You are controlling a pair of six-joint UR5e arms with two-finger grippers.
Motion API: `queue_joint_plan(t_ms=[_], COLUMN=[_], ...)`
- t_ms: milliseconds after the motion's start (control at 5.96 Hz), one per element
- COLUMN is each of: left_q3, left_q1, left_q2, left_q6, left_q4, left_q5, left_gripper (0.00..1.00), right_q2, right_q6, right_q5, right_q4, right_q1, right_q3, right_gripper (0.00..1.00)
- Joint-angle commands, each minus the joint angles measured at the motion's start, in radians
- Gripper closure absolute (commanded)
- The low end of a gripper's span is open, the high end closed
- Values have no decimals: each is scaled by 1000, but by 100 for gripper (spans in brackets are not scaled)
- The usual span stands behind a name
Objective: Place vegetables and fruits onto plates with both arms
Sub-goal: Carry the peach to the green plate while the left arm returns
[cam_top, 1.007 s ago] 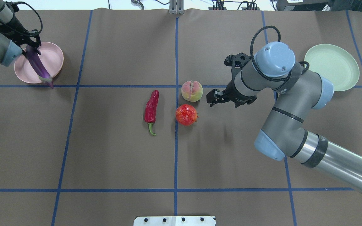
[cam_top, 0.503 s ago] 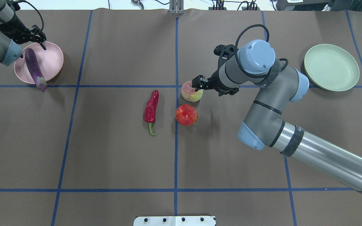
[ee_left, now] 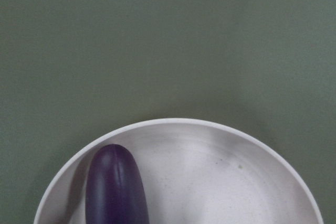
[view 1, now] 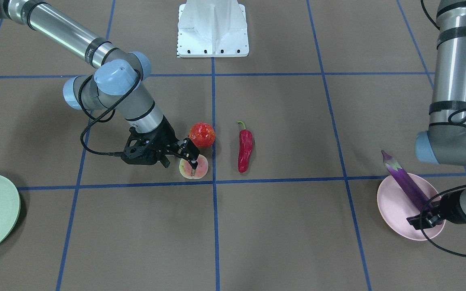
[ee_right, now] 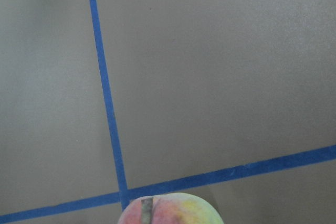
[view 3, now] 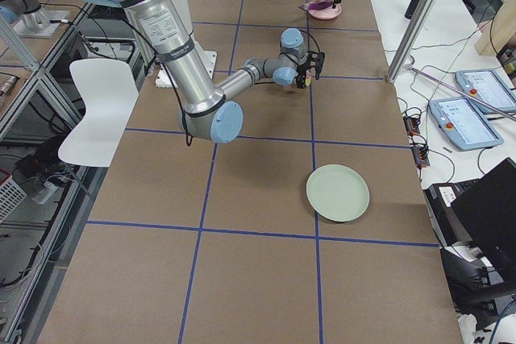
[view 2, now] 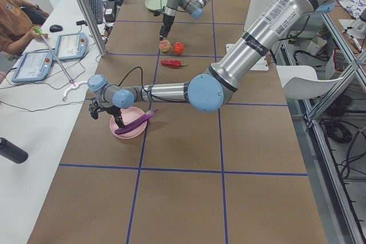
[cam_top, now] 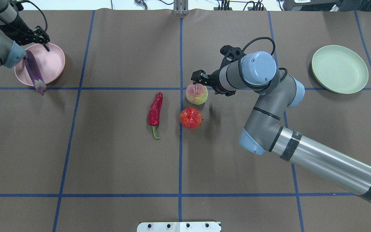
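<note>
The purple eggplant [cam_top: 33, 71] lies across the pink plate [cam_top: 55, 61], its cap over the near rim. My left gripper [cam_top: 38, 42] is open and empty at the eggplant's blunt end [ee_left: 113, 187]. My right gripper [cam_top: 204, 87] is open and hangs over the pale halved fruit [cam_top: 197, 96], with one fingertip [view 1: 193, 163] above its seam. The round red fruit [cam_top: 191, 118] sits just beside it and the red chili [cam_top: 155, 111] lies further left. The mint plate [cam_top: 340, 69] is empty at the far right.
Blue tape lines [cam_top: 180, 145] cross the brown table cover. The white pedestal base [view 1: 212, 28] stands at the robot's side of the table. An operator and tablets [view 2: 57, 50] are on a side bench.
My left gripper has let go of the eggplant, which now rests on the pink plate. My right gripper has moved left from beside the two fruits to over the halved fruit.
</note>
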State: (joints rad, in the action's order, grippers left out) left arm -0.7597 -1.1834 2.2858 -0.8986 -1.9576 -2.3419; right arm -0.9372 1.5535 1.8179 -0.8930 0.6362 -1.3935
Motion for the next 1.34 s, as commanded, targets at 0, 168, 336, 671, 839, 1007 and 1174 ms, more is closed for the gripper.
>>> queue_joint_plan(t_ms=[0,168,336,671,839,1007,1174], left_q3=[-4,-6,-18,-39,-39,-41,-79], left_q1=[1,1,1,2,2,2,2], left_q2=[-2,-3,-6,-19,-19,-19,-12], left_q6=[0,0,-2,-13,-13,-13,-31], left_q4=[0,0,2,2,2,2,14], left_q5=[1,1,1,1,1,0,0], left_gripper=[0,0,0,0,0,0,0], right_q2=[1,1,8,43,41,43,43], right_q6=[39,43,45,76,76,76,109], right_q5=[-31,-32,-34,-57,-57,-57,-58], right_q4=[3,3,3,3,3,3,3], right_q1=[-35,-36,-38,-38,-41,-44,-44], right_q3=[5,5,11,57,57,57,57], right_gripper=[0,0,0,0,0,2,50])
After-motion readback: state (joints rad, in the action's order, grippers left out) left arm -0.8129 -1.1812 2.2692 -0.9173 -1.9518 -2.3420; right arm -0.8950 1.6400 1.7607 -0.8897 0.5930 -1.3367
